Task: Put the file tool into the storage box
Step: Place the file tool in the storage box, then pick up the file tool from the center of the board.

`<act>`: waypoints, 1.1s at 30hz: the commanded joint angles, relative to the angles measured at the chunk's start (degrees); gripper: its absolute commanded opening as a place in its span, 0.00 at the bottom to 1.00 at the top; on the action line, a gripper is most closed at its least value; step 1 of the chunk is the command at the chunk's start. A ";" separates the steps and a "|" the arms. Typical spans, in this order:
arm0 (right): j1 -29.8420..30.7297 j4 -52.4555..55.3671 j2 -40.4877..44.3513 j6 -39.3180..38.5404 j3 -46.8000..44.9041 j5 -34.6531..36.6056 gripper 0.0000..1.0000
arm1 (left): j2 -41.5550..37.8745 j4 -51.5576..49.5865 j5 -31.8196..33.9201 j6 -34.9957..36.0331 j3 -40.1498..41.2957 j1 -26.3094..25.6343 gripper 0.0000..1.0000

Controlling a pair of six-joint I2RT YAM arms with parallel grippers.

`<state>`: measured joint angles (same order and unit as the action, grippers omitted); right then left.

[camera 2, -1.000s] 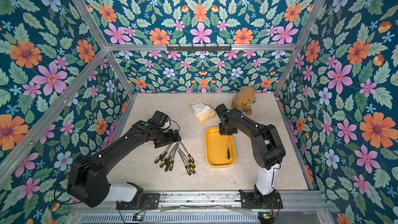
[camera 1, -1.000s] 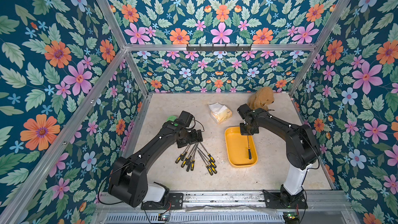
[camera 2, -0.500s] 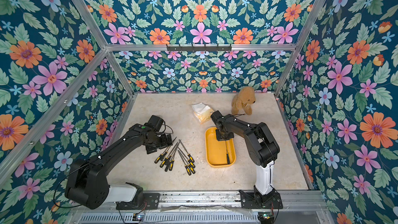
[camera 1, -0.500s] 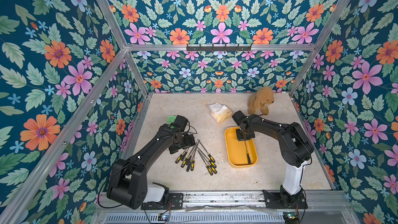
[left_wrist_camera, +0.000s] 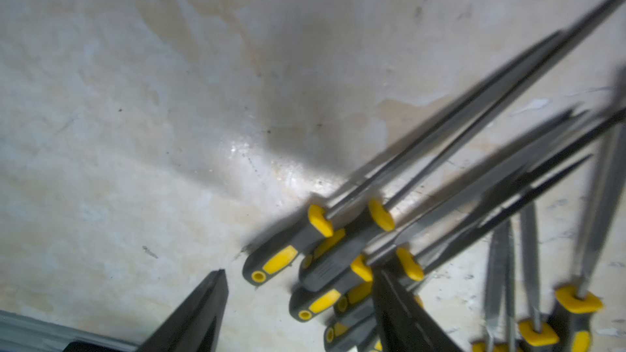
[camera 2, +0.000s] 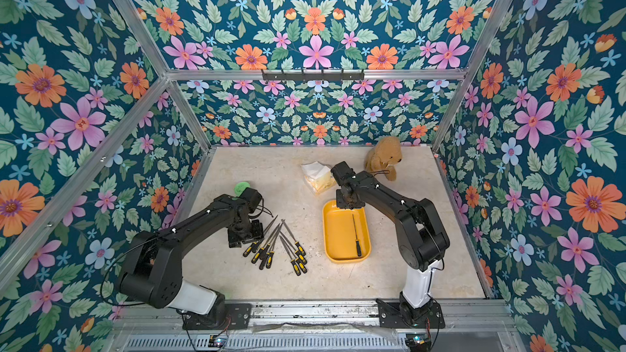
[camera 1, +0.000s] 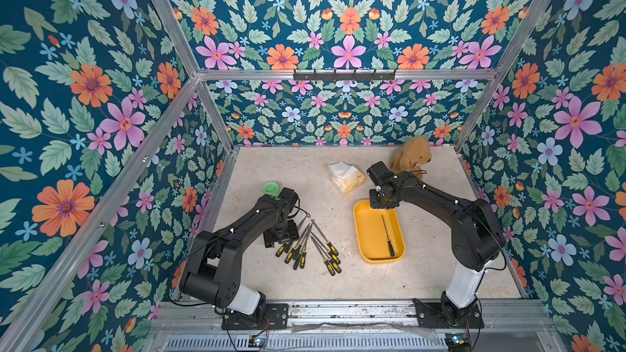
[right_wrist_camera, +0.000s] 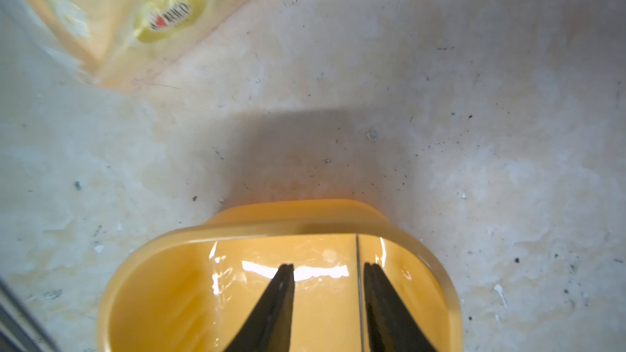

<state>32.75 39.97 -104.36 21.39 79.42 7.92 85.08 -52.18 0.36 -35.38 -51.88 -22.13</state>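
Observation:
The storage box [camera 1: 359, 231] [camera 2: 328, 231] is a shallow yellow-orange tray right of centre in both top views. One file tool [camera 1: 387, 235] [camera 2: 355, 236] lies inside it, its black handle towards the front. My right gripper [camera 1: 382, 202] [right_wrist_camera: 328, 267] hovers open over the box's far end, and the file's thin shaft [right_wrist_camera: 358, 282] runs just beside one finger. Several more files [camera 1: 311, 245] are fanned out on the table left of the box. My left gripper [camera 1: 281, 236] [left_wrist_camera: 299, 274] stands open low over their handle ends [left_wrist_camera: 281, 260], one finger overlapping the handles.
A yellow tissue pack [camera 1: 347, 177] [right_wrist_camera: 142, 18] lies behind the box, close to the right wrist. A brown plush toy [camera 1: 410, 159] sits at the back right. A green round object [camera 1: 271, 188] lies behind the left arm. Floral walls enclose the table on three sides.
My right gripper lowered to the box's far end and opened, and the file it held now lies in the box. My left gripper moved frontward down to the pile's handles, its jaws narrowing.

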 commanded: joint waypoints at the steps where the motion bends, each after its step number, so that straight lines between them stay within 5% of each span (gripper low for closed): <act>1: 0.21 1.64 0.93 1.20 0.99 -1.13 0.40 | -1.11 -1.46 1.88 -0.82 1.51 0.07 0.66; 19: 2.51 0.56 -0.77 2.50 -0.36 -1.86 0.40 | 1.46 3.03 2.37 -0.74 5.35 1.29 0.57; 33: 3.79 0.41 -1.11 2.89 -0.85 -2.91 0.39 | -4.38 0.50 1.87 -1.14 3.89 3.10 0.63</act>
<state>36.29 40.38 -105.14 23.51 78.48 5.69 82.15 -51.22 1.65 -36.01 -47.79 -19.07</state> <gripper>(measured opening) 0.394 0.635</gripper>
